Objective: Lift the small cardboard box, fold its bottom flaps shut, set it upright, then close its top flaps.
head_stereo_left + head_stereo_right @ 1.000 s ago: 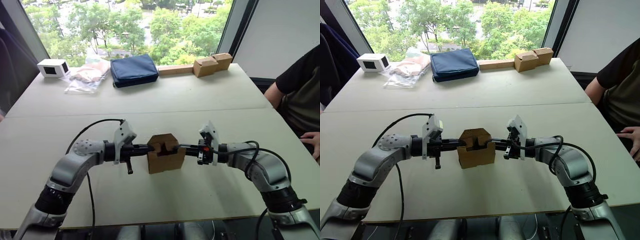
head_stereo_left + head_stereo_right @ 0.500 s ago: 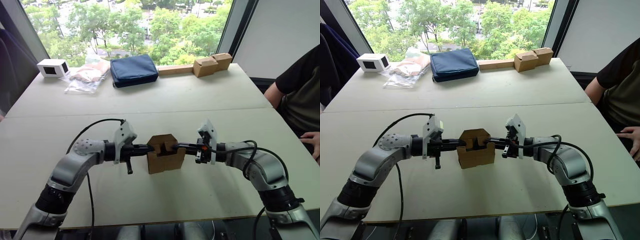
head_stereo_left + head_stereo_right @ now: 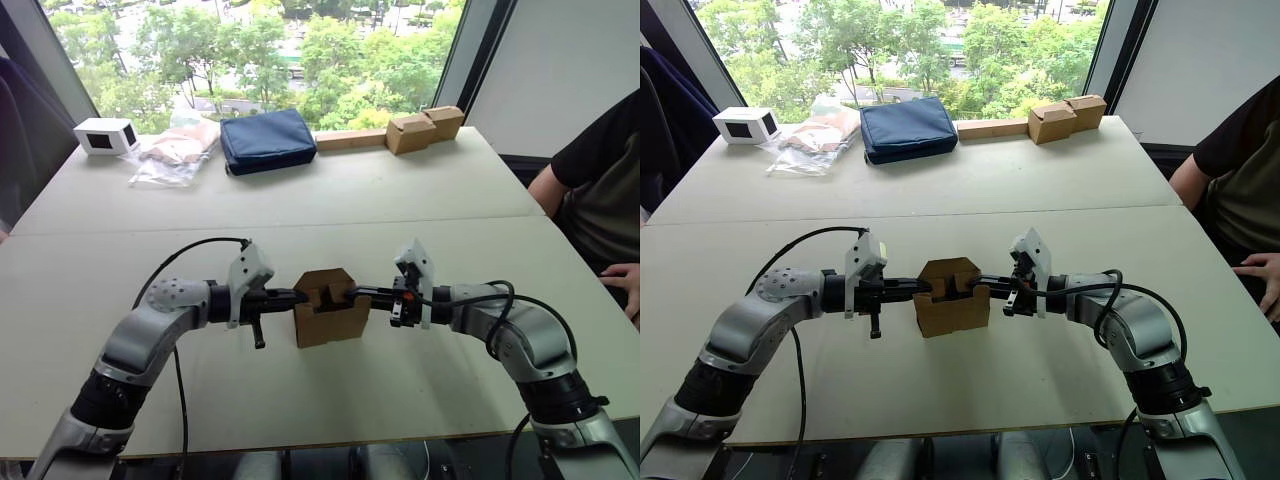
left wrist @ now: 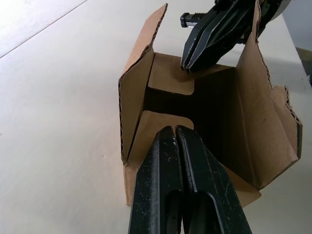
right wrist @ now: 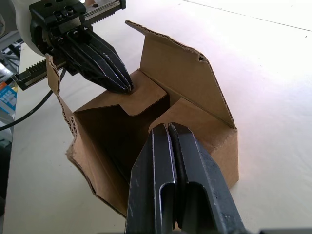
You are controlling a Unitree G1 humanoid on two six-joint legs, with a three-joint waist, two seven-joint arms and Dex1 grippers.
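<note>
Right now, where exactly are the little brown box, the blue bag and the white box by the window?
small cardboard box (image 3: 331, 322): left eye view, front wall.
blue bag (image 3: 267, 139): left eye view, top face.
white box (image 3: 104, 135): left eye view, front face.

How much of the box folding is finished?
The small cardboard box sits on the table. Both hands, left hand and right hand, are shut and pressing the two short flaps inward. The two long flaps stand up, waiting to be folded.

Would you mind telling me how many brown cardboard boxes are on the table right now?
3: the small cardboard box sits open between the two tools near the front edge, and two joined closed boxes rest at the far right edge by the window.
</note>
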